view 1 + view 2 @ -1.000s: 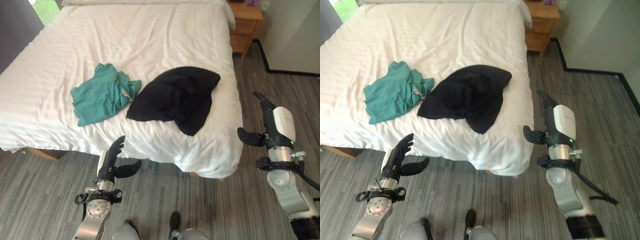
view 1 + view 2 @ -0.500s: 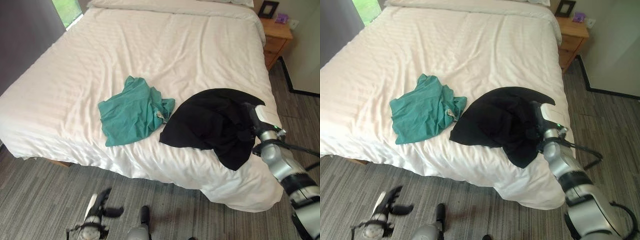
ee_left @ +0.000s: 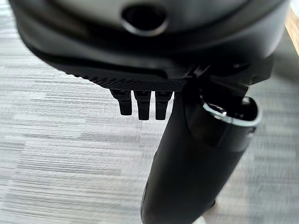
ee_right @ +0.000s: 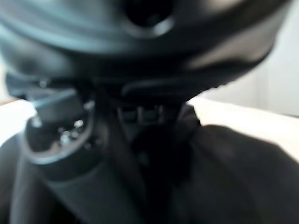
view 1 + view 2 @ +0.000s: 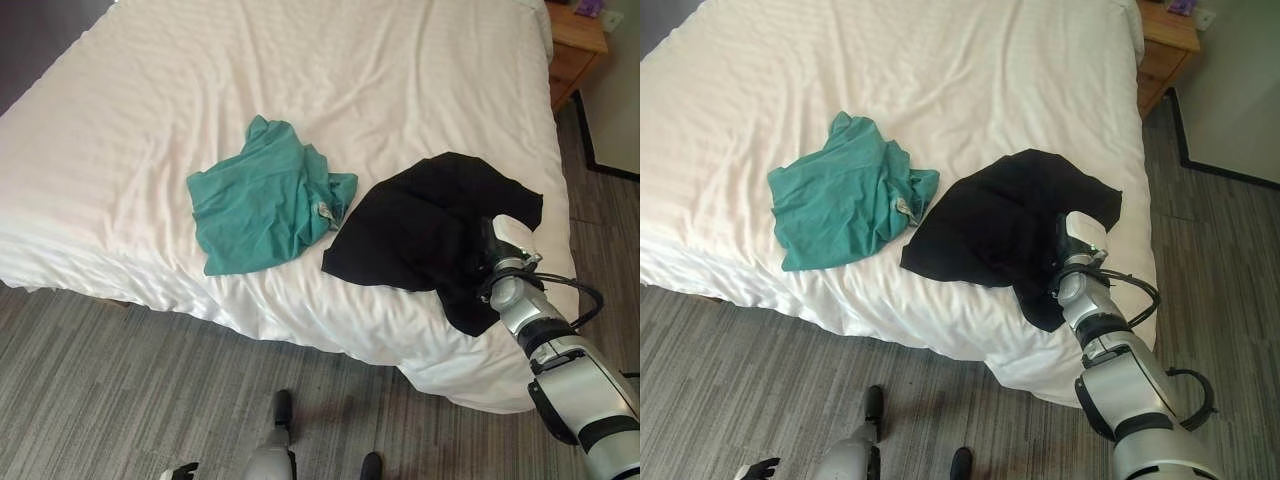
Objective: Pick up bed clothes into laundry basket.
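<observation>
The crumpled black cloth garment [image 5: 425, 235] lies near the right near corner of the white bed [image 5: 300, 80], and the rumpled teal cloth garment [image 5: 262, 195] lies just to its left. Both sit close to the near edge, so I judge they are easy to reach. The right hand [image 5: 488, 262] rests on the black garment; whether its fingers are spread or pinching, I cannot tell. The left hand [image 3: 140, 102] hangs over the grey striped floor [image 3: 56, 140], fingers relaxed, holding nothing.

Home bedroom: white-sheeted bed [image 5: 300, 90], wooden nightstand [image 5: 572, 45].
</observation>
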